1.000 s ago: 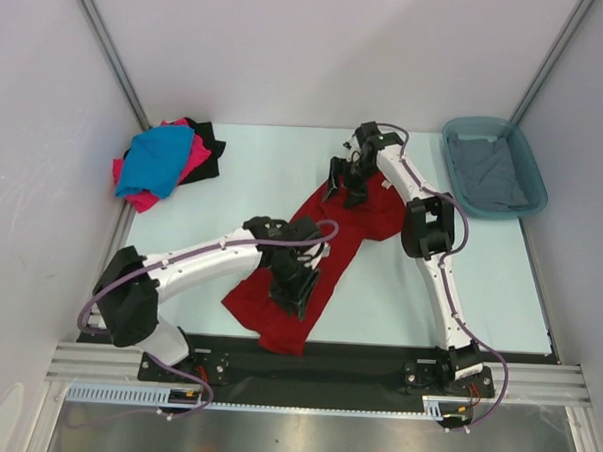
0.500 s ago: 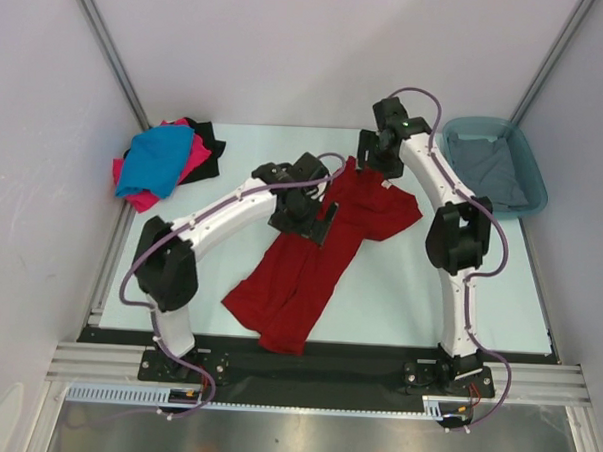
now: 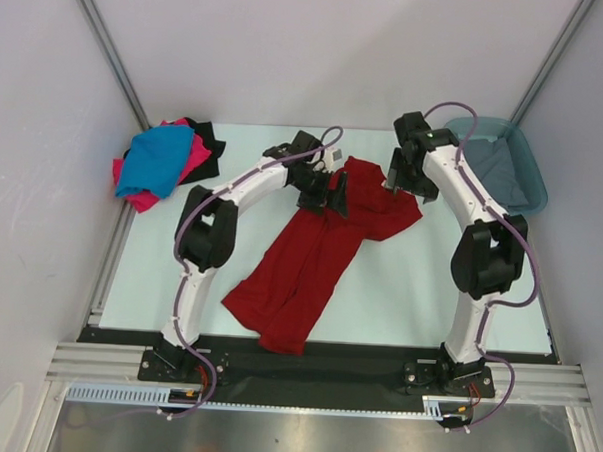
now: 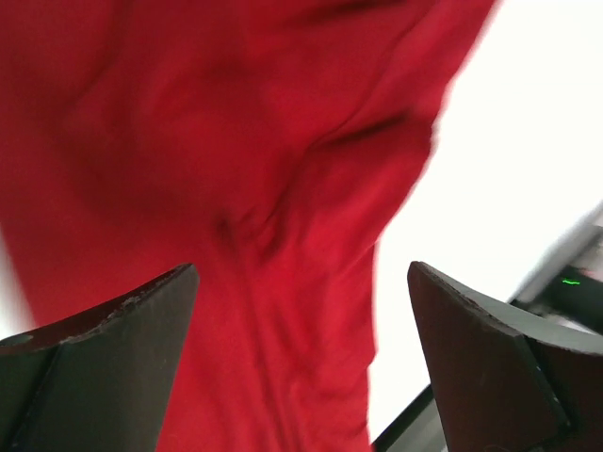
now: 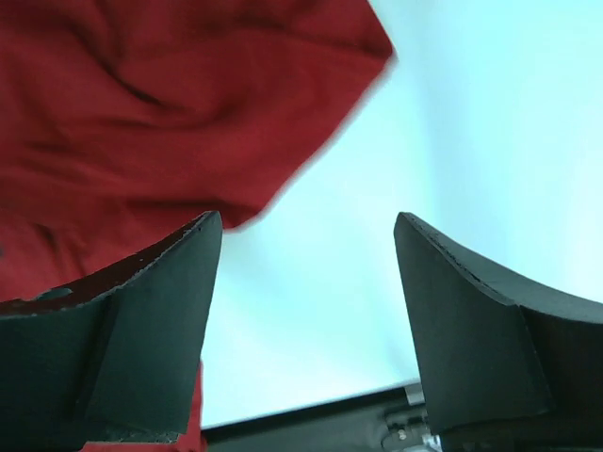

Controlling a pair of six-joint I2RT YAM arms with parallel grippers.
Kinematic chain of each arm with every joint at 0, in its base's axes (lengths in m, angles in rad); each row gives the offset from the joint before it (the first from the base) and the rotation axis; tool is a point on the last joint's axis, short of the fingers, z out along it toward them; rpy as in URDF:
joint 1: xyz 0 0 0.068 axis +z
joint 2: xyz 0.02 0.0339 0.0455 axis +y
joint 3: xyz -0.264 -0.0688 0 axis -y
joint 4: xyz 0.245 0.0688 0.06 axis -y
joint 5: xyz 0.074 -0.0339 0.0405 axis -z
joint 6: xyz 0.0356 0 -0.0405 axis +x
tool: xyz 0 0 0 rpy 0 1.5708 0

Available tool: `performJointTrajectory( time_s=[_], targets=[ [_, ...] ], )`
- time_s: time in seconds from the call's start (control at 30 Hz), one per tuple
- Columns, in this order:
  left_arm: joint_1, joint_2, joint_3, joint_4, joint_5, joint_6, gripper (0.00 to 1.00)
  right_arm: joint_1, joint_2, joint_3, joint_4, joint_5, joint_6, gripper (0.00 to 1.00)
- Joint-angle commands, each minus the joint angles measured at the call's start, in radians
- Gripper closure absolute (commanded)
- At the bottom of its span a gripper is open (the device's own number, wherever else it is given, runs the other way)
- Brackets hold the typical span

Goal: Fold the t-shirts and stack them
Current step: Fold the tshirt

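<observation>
Crumpled dark red t-shirt (image 3: 315, 257) lying mid-surface (image 3: 409, 281), left claw (image 4: 301, 273) wide open and empty over its far end, right claw (image 5: 308, 221) open and empty above its right sleeve edge, heap of blue, pink and black t-shirts (image 3: 159, 165) far left, grey t-shirt (image 3: 496, 172) in teal tub (image 3: 531, 163)

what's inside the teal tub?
A crumpled grey t-shirt lies in the teal tub. It covers most of the floor, and the right arm hides the tub's left edge.

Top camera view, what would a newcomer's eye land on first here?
The dark red t-shirt sprawls crumpled across the middle of the table, with the left pincer and right pincer both open at its far end. A blue, pink and black shirt pile sits far left; a teal tub holding a grey shirt sits far right.
</observation>
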Motion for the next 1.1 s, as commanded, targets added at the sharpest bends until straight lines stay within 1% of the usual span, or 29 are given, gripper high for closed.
performJointTrajectory(
  time_s=[0.0, 0.07, 0.17, 0.2, 0.27, 0.3, 0.33, 0.37, 0.43, 0.47, 0.57, 0.6, 0.63, 0.7, 0.8, 0.87, 0.9, 1.07],
  targets=[
    [-0.004, 0.074, 0.083, 0.188, 0.284, -0.069, 0.00, -0.001, -0.132, -0.078, -0.034, 0.035, 0.059, 0.21],
    [-0.003, 0.107, 0.122, 0.261, 0.349, -0.118, 0.00, -0.001, -0.169, -0.116, -0.045, 0.036, 0.073, 0.21],
    [-0.003, 0.163, 0.185, 0.314, 0.390, -0.169, 0.00, 0.001, -0.195, -0.173, -0.056, 0.042, 0.081, 0.21],
    [-0.001, 0.176, 0.192, 0.361, 0.396, -0.184, 0.00, 0.001, -0.210, -0.185, -0.057, 0.041, 0.087, 0.21],
    [-0.001, 0.191, 0.179, 0.445, 0.398, -0.233, 0.00, 0.005, -0.222, -0.210, -0.060, 0.036, 0.091, 0.21],
    [-0.003, 0.194, 0.166, 0.534, 0.384, -0.253, 0.00, 0.010, -0.233, -0.224, -0.066, 0.035, 0.098, 0.21],
    [-0.003, 0.199, 0.157, 0.567, 0.371, -0.282, 0.00, 0.020, -0.236, -0.228, -0.074, 0.039, 0.102, 0.22],
    [0.000, 0.226, 0.175, 0.572, 0.352, -0.281, 0.00, 0.027, -0.239, -0.230, -0.080, 0.048, 0.102, 0.21],
    [0.007, 0.269, 0.259, 0.535, 0.309, -0.281, 0.00, 0.039, -0.242, -0.227, -0.100, 0.053, 0.108, 0.21],
    [0.010, 0.306, 0.277, 0.532, 0.305, -0.290, 0.00, 0.053, -0.241, -0.222, -0.106, 0.059, 0.110, 0.21],
    [0.026, 0.346, 0.287, 0.556, 0.303, -0.328, 0.00, 0.085, -0.232, -0.199, -0.131, 0.067, 0.116, 0.21],
    [0.034, 0.433, 0.324, 0.567, 0.339, -0.391, 0.00, 0.123, -0.218, -0.167, -0.161, 0.085, 0.128, 0.21],
    [0.034, 0.433, 0.338, 0.567, 0.340, -0.391, 0.00, 0.123, -0.218, -0.167, -0.162, 0.085, 0.128, 0.21],
    [0.036, 0.438, 0.350, 0.518, 0.312, -0.377, 0.00, 0.132, -0.210, -0.159, -0.162, 0.085, 0.133, 0.21],
    [0.034, 0.424, 0.356, 0.394, 0.201, -0.307, 0.00, 0.137, -0.204, -0.159, -0.163, 0.087, 0.139, 0.21],
    [0.034, 0.433, 0.413, 0.297, 0.069, -0.235, 0.00, 0.139, -0.204, -0.161, -0.160, 0.084, 0.141, 0.21],
    [0.037, 0.435, 0.421, 0.241, 0.035, -0.220, 0.00, 0.139, -0.204, -0.161, -0.159, 0.081, 0.141, 0.21],
    [0.050, 0.452, 0.456, 0.179, -0.057, -0.152, 0.00, 0.155, -0.206, -0.168, -0.160, 0.056, 0.150, 0.21]
  ],
)
